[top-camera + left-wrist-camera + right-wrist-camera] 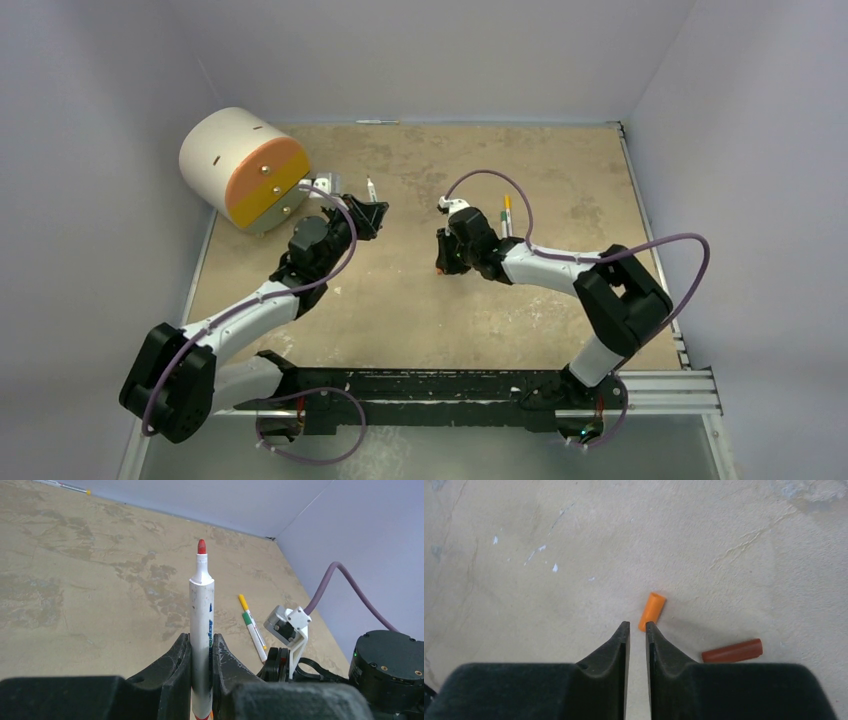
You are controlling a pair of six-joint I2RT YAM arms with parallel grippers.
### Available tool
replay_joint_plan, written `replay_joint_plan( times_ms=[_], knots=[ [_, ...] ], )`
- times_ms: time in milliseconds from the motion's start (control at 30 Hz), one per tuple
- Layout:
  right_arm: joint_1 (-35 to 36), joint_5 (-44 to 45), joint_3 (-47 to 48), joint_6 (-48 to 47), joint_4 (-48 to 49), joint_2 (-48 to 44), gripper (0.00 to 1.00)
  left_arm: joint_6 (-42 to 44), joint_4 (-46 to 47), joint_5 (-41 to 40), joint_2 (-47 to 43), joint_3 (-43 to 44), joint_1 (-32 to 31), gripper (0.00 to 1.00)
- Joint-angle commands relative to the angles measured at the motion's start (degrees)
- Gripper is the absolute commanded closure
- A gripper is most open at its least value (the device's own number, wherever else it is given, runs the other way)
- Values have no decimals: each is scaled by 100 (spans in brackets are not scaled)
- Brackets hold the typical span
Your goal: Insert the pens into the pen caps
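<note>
the left gripper (201, 645) is clamped on the red-tipped pen (202, 605). it holds the white barrel well back from the tip, so much of the barrel and the bare red tip stand out beyond the fingertips. i judge the pen to be light and stiff, but its smooth plastic barrel can slide or turn between the pads. a firm hold on the barrel, away from the tip, seems right.

the right gripper (637, 628) is almost closed, with only a thin slit, and nothing is in it. just beyond its fingertips, a little to the right, the orange cap (652, 611) lies on the table (524, 540). the dark red cap (732, 650) lies further to the right and closer to the wrist. the caps look tiny, light and round, so they probably roll easily. i would take one across its middle and leave the open end free. the jaws must open first.
</note>
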Motion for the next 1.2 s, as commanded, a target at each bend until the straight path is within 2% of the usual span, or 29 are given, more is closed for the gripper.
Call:
replay_joint_plan(
  times_ms=[0, 67, 133, 400, 500, 567, 700, 800, 1033, 1167],
  knots=[
    [52, 406, 406, -54, -65, 194, 91, 90, 126, -3, 8, 6, 36, 100],
    [56, 365, 413, -60, -31, 244, 100, 84, 166, 26, 85, 15, 43, 100],
    [56, 400, 441, -52, -59, 303, 100, 84, 192, 59, 135, 26, 45, 100],
    [56, 573, 548, -79, -159, 547, 65, 80, 217, 96, 171, 21, 67, 100],
    [60, 578, 605, -136, -200, 676, 63, 80, 206, 107, 178, 20, 71, 100],
    [69, 589, 612, -221, -256, 742, 67, 83, 197, 107, 165, 26, 71, 100],
    [123, 660, 801, -550, -365, 774, 88, 86, 188, 98, 152, 26, 80, 100],
    [150, 591, 764, -847, -360, 704, 96, 80, 187, 105, 151, 26, 80, 100],
    [327, -45, 493, -2388, -181, 238, 96, 65, 207, 103, 154, 18, 89, 100],
    [454, -564, 561, -2881, -122, 222, 93, 19, 289, 148, 222, 19, 96, 100]
  ],
)
